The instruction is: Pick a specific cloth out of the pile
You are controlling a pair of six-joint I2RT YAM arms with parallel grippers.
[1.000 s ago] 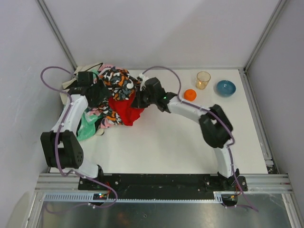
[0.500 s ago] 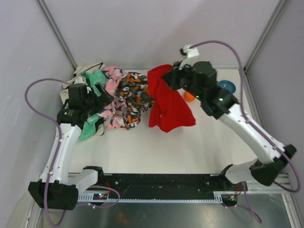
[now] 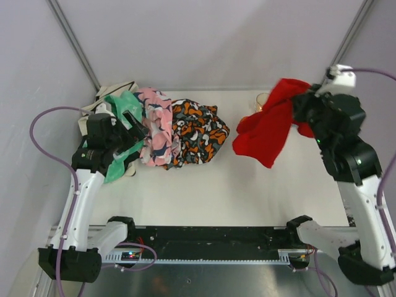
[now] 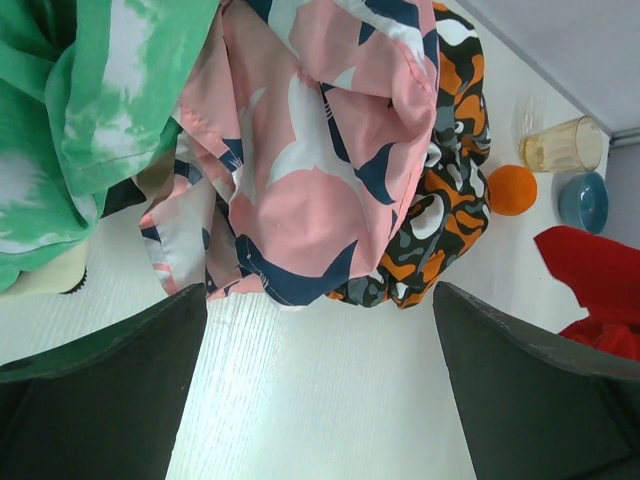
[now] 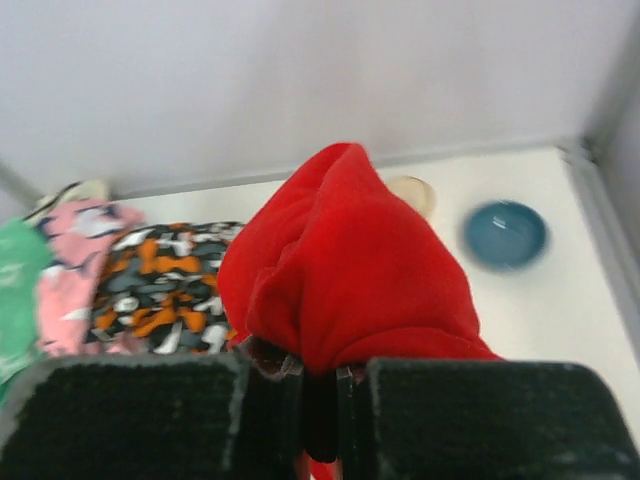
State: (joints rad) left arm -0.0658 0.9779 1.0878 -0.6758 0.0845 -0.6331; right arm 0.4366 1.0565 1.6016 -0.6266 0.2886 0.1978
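The plain red cloth (image 3: 269, 127) hangs in the air at the right, clear of the pile, held by my right gripper (image 3: 301, 99). In the right wrist view the jaws are shut on a fold of the red cloth (image 5: 345, 260). The pile (image 3: 167, 127) lies at the back left: green mottled, pink patterned and orange-black-white cloths. My left gripper (image 3: 133, 133) is open and empty at the pile's left side; in its wrist view the pink cloth (image 4: 320, 160) and the orange patterned cloth (image 4: 450, 210) lie just beyond the fingers, with the red cloth (image 4: 595, 270) at the right edge.
A clear yellowish cup (image 3: 263, 99) stands at the back right, partly behind the red cloth. The left wrist view shows an orange ball (image 4: 512, 190), the cup (image 4: 565, 148) and a blue bowl (image 4: 584, 200). The bowl also shows in the right wrist view (image 5: 505, 235).
My right arm has pulled the red cloth out of the pile, lifted it and carried it to the right. My left arm has drawn back from the pile, which has spread out.
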